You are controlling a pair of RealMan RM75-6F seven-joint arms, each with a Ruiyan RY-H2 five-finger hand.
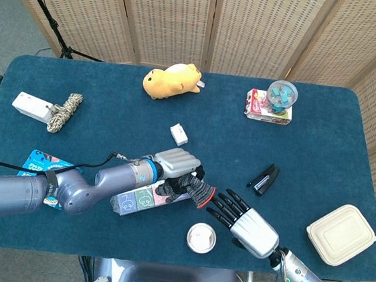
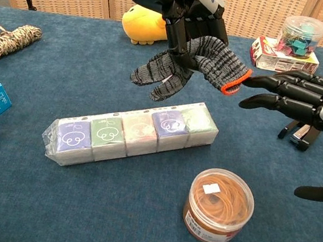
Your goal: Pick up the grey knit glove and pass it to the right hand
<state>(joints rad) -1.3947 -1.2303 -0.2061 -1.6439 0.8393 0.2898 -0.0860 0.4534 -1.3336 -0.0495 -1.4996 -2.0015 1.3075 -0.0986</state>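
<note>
Yellow plush toy (image 1: 172, 80), rope coil (image 1: 64, 112), black stapler (image 1: 263, 178), jar of rubber bands (image 2: 218, 206), white clamshell box (image 1: 341, 234)

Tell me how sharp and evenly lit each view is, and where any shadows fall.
Head view: even, soft light, everything sharp, no glare on the dark blue felt table. Chest view: also sharp, the grey knit glove with its orange cuff crisp in the left hand; only faint, diffuse shadows, one beside the clear round tub of rubber bands; the black fingers of the right hand show small highlights.

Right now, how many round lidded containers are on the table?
2. The rubber band tub stands at the near edge in front of the tissue packs; the clip jar sits on a box at the far right.
</note>
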